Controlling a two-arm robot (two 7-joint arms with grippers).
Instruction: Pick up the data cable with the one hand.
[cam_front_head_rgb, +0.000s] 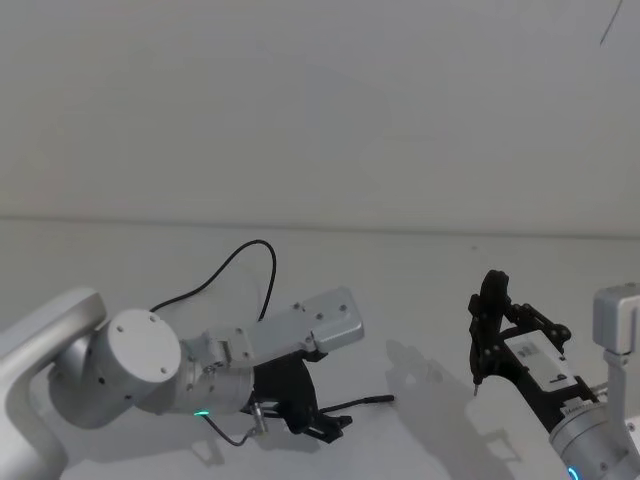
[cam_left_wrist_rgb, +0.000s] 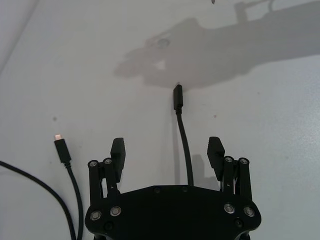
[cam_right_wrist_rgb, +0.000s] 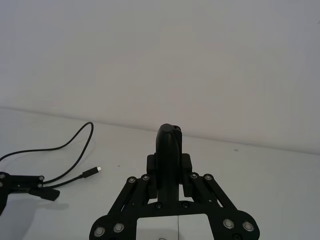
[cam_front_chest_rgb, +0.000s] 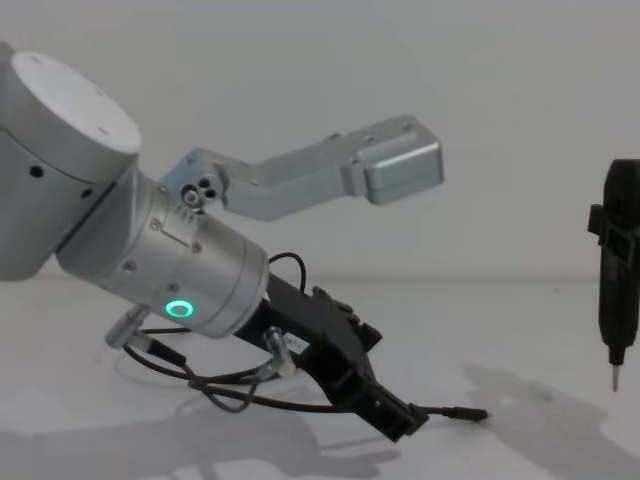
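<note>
The left end effector sits low over the bench, its black angular fingers spread wide and gripping nothing. Smooth white bench lies open ahead of it and to both sides, back to the plain wall. The data cable, a thin dark flexible cord, runs straight through the gap between the fingers. Its slim plug lies just past the fingertips. Well apart on the right, the right end effector is raised, clamped on a black pen tool with a thin metal tip.
</note>
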